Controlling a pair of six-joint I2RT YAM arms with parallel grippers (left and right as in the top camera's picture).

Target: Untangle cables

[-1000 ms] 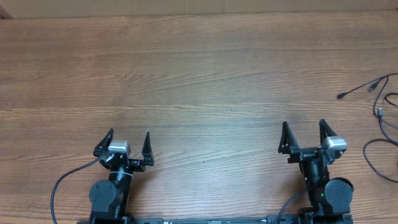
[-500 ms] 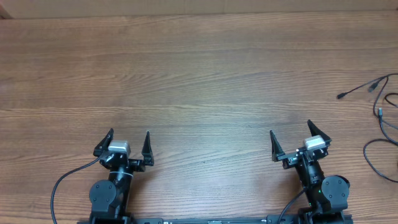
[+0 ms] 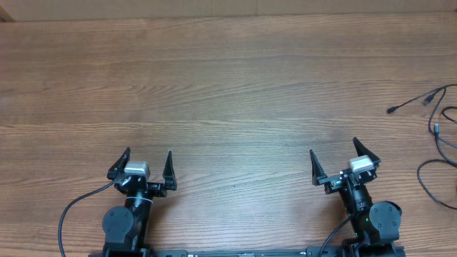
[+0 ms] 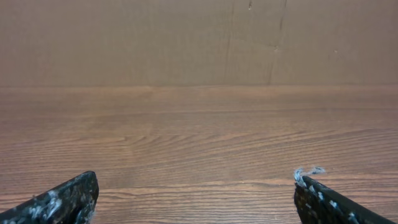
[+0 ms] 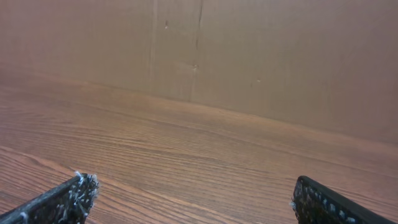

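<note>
Both arms are waiting at the near edge of the table (image 3: 228, 86), the left gripper (image 3: 148, 158) and right gripper (image 3: 334, 151) each gaping wide and holding nothing. The cables (image 3: 437, 128) are lying well apart from them at the right edge, as loose strands. I'd say the right arm should be reaching over and pinching one strand near a plug, squarely across it. The strands are mostly running along that edge, with one plug pointing inward.
</note>
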